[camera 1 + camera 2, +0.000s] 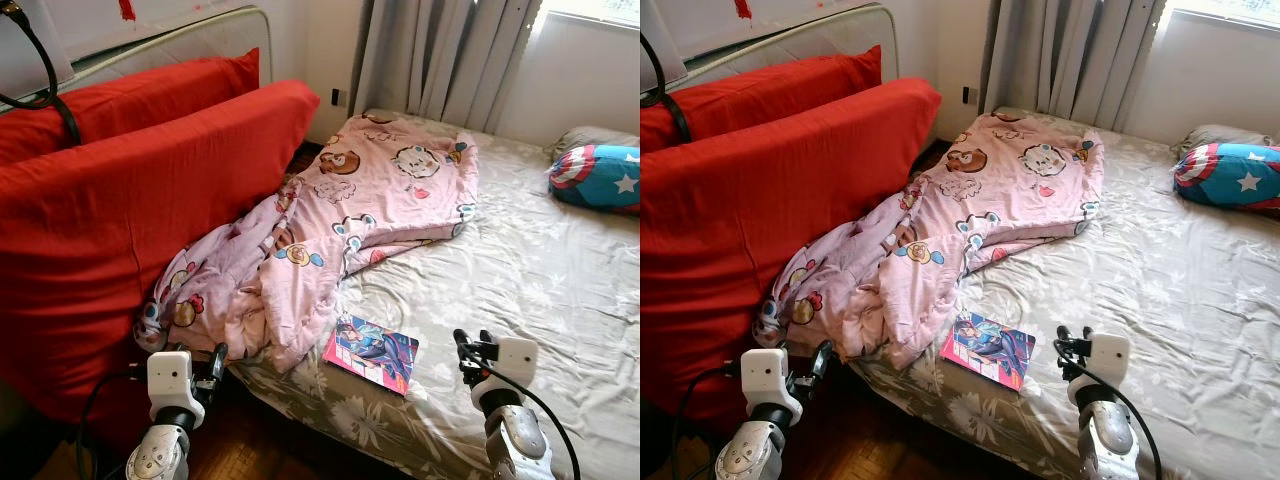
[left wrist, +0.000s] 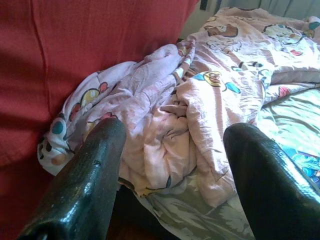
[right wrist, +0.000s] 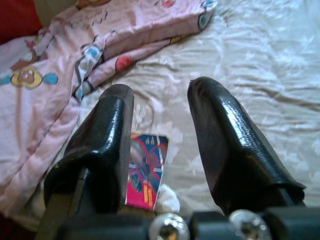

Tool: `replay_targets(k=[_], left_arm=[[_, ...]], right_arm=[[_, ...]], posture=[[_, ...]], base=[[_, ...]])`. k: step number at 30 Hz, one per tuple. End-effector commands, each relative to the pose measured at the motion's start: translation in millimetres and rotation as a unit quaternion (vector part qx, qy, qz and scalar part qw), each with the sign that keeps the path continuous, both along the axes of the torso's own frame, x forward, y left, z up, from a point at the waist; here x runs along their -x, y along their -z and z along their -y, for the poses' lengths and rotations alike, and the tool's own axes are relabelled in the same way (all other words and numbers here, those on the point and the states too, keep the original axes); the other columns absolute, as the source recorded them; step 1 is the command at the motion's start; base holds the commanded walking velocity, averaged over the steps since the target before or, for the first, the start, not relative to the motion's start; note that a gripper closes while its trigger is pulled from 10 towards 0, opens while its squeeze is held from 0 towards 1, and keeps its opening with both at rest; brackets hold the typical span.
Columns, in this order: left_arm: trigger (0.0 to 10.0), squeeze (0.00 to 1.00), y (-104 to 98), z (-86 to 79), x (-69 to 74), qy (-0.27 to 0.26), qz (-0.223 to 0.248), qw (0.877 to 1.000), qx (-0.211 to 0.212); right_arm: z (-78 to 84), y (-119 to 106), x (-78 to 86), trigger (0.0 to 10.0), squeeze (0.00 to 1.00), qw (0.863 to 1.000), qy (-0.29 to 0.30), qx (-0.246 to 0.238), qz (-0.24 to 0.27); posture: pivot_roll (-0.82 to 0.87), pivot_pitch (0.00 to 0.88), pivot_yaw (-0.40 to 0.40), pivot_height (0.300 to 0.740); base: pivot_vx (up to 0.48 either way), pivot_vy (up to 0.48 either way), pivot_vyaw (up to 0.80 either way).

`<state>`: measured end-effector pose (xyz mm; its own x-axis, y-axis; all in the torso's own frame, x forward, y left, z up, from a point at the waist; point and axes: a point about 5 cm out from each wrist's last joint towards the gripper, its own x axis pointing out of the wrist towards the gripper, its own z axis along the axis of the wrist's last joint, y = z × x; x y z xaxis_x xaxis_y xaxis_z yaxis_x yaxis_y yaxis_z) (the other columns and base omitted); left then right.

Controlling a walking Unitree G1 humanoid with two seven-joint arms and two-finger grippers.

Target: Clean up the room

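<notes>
Bed (image 1: 560, 290) with a grey floral sheet takes up the right and centre of the head views, running back to the curtains (image 1: 440, 60). Red mattress (image 1: 110, 230) stands on edge along the bed's left side, with a second red cushion (image 1: 140, 95) behind it. Pink cartoon blanket (image 1: 340, 215) lies crumpled across the bed's left half, its bunched end hanging over the near corner and touching the red mattress. Star-patterned blue pillow (image 1: 600, 178) sits at the far right of the bed. Comic book (image 1: 371, 352) lies flat on the sheet just beside the blanket's near edge. Left claw (image 2: 170, 165) hovers off the bed corner, fingers apart and empty, facing the bunched blanket. Right claw (image 3: 160, 145) hovers over the sheet near the comic book, fingers apart and empty.
</notes>
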<state>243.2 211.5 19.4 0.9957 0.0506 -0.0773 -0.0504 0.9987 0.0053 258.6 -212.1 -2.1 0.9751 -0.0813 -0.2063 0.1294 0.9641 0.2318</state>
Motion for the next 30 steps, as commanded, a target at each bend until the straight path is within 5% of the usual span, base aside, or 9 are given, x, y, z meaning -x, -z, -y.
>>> replay_targets(k=[1,15,30], left_arm=[[10.0,0.00,3.7,3.8,4.2,0.006,-0.010,1.000,0.007],[10.0,0.00,-2.9,7.3,-2.3,0.056,-0.010,0.998,-0.006],[10.0,0.00,-4.3,4.4,-2.9,0.029,-0.011,0.999,0.019]], right_arm=[[0.3,4.2,6.8,10.0,0.00,1.000,0.004,-0.004,-0.005],[-8.6,6.4,6.1,10.0,0.00,0.997,-0.051,0.051,-0.031],[-11.8,6.6,7.3,10.0,0.00,0.998,-0.039,0.046,-0.028]], posture=[[0.08,0.000,-0.072,0.740],[0.09,0.000,-0.075,0.725],[0.09,0.000,-0.093,0.696]], base=[[0.000,0.000,0.00],[0.000,0.000,0.00],[0.000,0.000,0.00]])
